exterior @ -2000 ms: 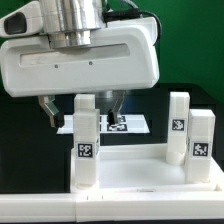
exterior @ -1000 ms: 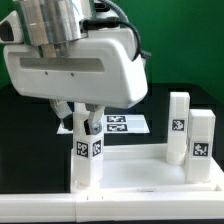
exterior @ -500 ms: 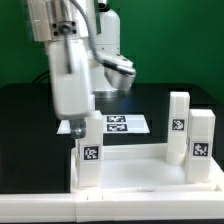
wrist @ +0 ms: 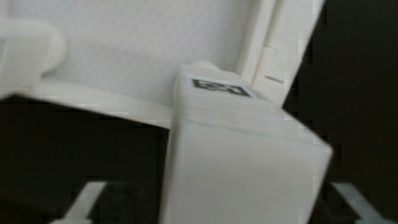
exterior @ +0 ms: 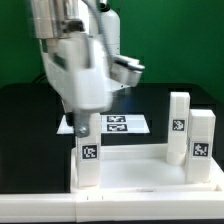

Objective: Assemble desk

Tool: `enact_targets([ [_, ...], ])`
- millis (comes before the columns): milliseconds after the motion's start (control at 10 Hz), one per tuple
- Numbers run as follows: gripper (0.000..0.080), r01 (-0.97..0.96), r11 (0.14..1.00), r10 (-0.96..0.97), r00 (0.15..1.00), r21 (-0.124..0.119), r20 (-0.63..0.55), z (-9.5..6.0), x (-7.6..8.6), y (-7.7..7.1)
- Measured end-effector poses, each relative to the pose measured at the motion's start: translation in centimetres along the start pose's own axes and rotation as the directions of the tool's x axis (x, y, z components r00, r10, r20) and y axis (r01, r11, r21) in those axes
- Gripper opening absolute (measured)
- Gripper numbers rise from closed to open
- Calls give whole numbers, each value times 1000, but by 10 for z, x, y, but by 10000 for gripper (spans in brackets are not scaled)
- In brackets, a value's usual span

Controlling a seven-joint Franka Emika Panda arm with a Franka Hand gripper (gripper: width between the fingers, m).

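The white desk tabletop lies flat at the front with legs standing upright in its corner sockets. The left leg, with a black-and-white tag, stands at its front left corner. My gripper is right over this leg's top, with a finger on each side. In the wrist view the leg fills the middle. The fingers are closed on it from both sides, so the gripper is holding it. Two more tagged legs stand on the exterior view's right.
The marker board lies on the black table behind the tabletop, partly hidden by my arm. The big white arm body fills the upper left of the exterior view. A green wall stands behind.
My arm has turned about its wrist, so its body now shows narrow side-on. The fingers now straddle the leg's top. The left leg has turned; the other legs have not moved.
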State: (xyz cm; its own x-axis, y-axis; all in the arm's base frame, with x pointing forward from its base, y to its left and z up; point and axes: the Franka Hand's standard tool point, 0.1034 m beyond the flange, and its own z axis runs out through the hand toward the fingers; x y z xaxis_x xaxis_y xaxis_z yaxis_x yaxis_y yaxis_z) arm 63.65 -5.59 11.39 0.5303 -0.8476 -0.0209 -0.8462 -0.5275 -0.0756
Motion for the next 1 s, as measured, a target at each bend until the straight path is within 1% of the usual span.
enact_targets([
  [100, 525, 96, 995, -96, 995, -6, 10, 0, -2, 1],
  [200, 620, 145, 989, -145, 989, -6, 9, 1, -1, 2],
  [300, 643, 215, 977, -215, 977, -9, 9, 1, 0, 2],
  [400, 643, 274, 962, -274, 962, -9, 9, 1, 0, 3],
  [500, 648, 379, 925, -379, 926, -15, 3, 1, -1, 1],
  [600, 648, 593, 805, -593, 805, -16, -10, 0, -9, -5],
  [700, 649, 717, 697, -717, 697, -11, -6, 0, -10, -2],
  [800, 649, 689, 725, -689, 725, -12, -5, 0, -7, 0],
  [900, 623, 672, 740, -673, 740, -13, -5, 1, -8, -1],
  [1000, 489, 670, 742, -670, 742, -13, -5, 1, -7, 0],
])
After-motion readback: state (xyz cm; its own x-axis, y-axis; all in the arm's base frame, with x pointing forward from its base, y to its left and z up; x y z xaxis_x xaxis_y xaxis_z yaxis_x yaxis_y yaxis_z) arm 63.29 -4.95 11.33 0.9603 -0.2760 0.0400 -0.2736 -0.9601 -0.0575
